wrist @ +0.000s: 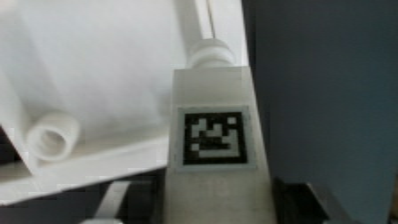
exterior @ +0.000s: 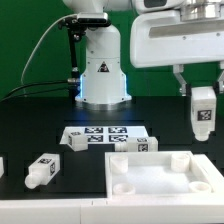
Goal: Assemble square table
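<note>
My gripper (exterior: 202, 90) is shut on a white table leg (exterior: 202, 112) with a black-and-white tag. It holds the leg upright in the air above the far right corner of the square tabletop (exterior: 150, 166), apart from it. The white slab lies flat at the front with round corner holes. In the wrist view the leg (wrist: 214, 120) runs out from between my fingers (wrist: 118, 200), its screw end beside the slab's edge (wrist: 89, 70). A round corner socket (wrist: 54, 140) shows on the slab. A second tagged leg (exterior: 42, 170) lies on the table at the exterior view's left.
The marker board (exterior: 106, 137) lies behind the slab, in front of the white robot base (exterior: 102, 75). Another white part (exterior: 2, 165) shows at the exterior view's left edge. A cable hangs at the left of the base.
</note>
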You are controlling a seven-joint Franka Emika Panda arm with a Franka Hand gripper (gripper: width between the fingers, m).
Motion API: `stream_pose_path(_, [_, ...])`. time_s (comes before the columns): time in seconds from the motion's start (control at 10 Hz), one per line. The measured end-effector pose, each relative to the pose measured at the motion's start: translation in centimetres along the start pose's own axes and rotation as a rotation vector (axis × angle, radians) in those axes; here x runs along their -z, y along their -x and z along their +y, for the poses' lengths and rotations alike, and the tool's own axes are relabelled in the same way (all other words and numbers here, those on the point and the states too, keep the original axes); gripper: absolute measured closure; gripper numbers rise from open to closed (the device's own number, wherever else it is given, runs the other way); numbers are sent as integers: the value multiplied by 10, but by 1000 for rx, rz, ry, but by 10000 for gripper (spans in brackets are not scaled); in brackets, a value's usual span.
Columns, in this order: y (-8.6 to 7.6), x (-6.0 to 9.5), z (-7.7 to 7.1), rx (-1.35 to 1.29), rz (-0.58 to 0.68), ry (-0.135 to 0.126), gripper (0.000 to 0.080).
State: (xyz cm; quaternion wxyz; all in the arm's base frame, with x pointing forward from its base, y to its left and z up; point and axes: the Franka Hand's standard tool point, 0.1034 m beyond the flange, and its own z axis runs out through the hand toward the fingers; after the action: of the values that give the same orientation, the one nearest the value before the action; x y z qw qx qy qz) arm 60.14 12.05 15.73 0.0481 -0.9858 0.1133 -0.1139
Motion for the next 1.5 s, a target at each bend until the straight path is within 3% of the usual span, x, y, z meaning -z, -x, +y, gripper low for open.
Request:
stream_pose_path(0.2, [3,-6,-1,25,88,-20,511])
stream_pose_path(0.3, [3,-16,14,92,84,0,511])
stream_pose_path(0.5, [-21,-6,13,164,124,6,511])
stream_pose_path(0.8, [-19,-9,13,163,125,5,511])
stream_pose_path(1.1, [-25,-10,14,204,269,-11,511])
stream_pose_path(1.2, [-20,-16,11,224,376,-26,511])
stream_pose_path(1.3, [-10,-27,12,241,383,-19,511])
stream_pose_path(1.5, [-10,-32,12,222,354,-11,511])
